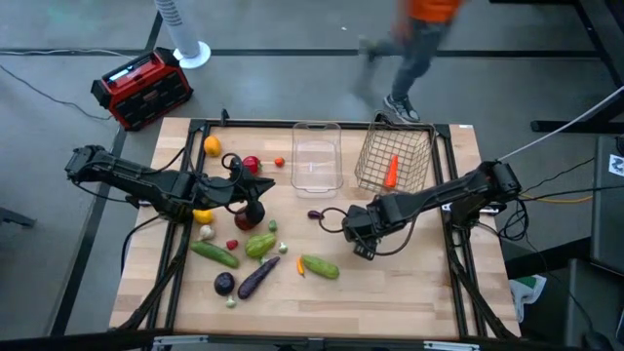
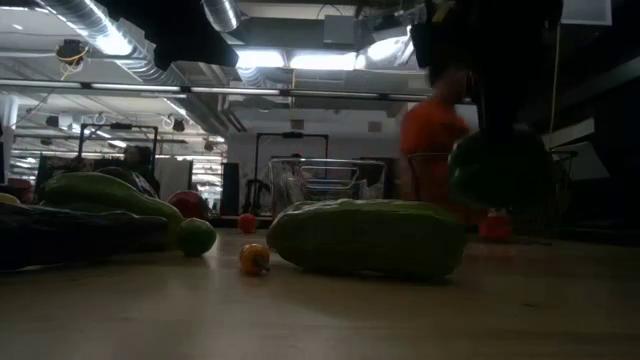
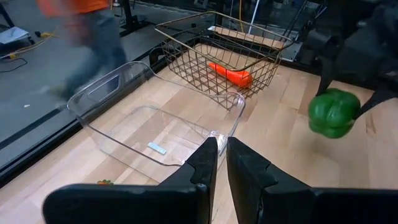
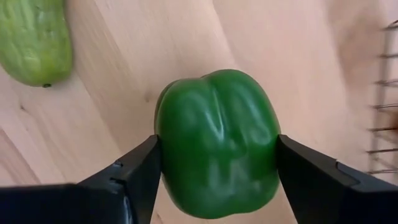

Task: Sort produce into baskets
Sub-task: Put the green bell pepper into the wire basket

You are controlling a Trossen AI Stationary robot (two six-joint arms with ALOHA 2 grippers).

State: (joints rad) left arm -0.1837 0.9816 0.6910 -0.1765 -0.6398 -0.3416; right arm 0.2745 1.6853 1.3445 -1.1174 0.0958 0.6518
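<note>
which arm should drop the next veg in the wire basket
Right, probably. Its claw is already shut on the green pepper, close to the wire basket that holds a carrot. The left claw carries nothing, near the clear bin.

No text, label, brand or number can be read anywhere.

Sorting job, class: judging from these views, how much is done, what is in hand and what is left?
Done: one carrot lies in the wire basket; the clear bin looks empty. In hand: the right gripper holds a green pepper above the table. Left: most produce, such as the cucumber, eggplant and lemon, lies unsorted near the left gripper, which is nearly shut and empty.
</note>
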